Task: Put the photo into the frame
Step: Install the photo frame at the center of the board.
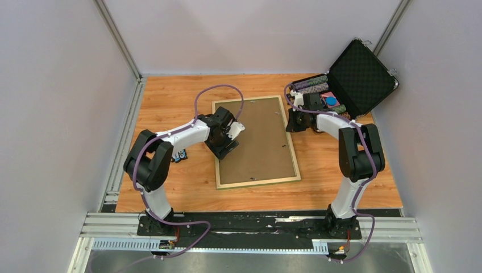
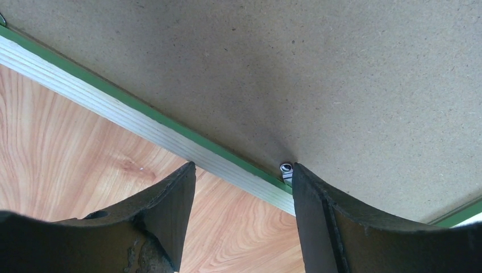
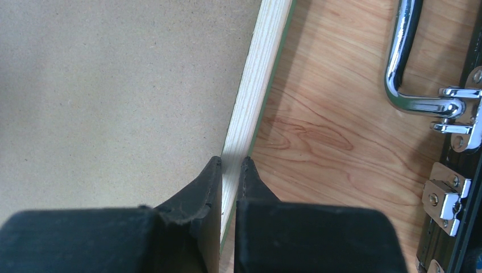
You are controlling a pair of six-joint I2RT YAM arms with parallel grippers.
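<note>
The frame (image 1: 258, 181) lies back up in the middle of the table, pale wood rails showing. A plain brown backing board (image 1: 256, 139) fills it. The photo is hidden. My left gripper (image 1: 227, 143) is open at the frame's left rail (image 2: 113, 108). One finger is over the table and the other is on the board (image 2: 312, 74), beside a small metal tab (image 2: 286, 168). My right gripper (image 1: 294, 122) is shut on the frame's right rail (image 3: 261, 74) near its middle.
An open black case (image 1: 352, 79) with foam lining and several small items stands at the back right. Its chrome handle (image 3: 401, 62) lies close to my right gripper. A small blue and black object (image 1: 180, 154) lies by the left arm. Grey walls enclose the table.
</note>
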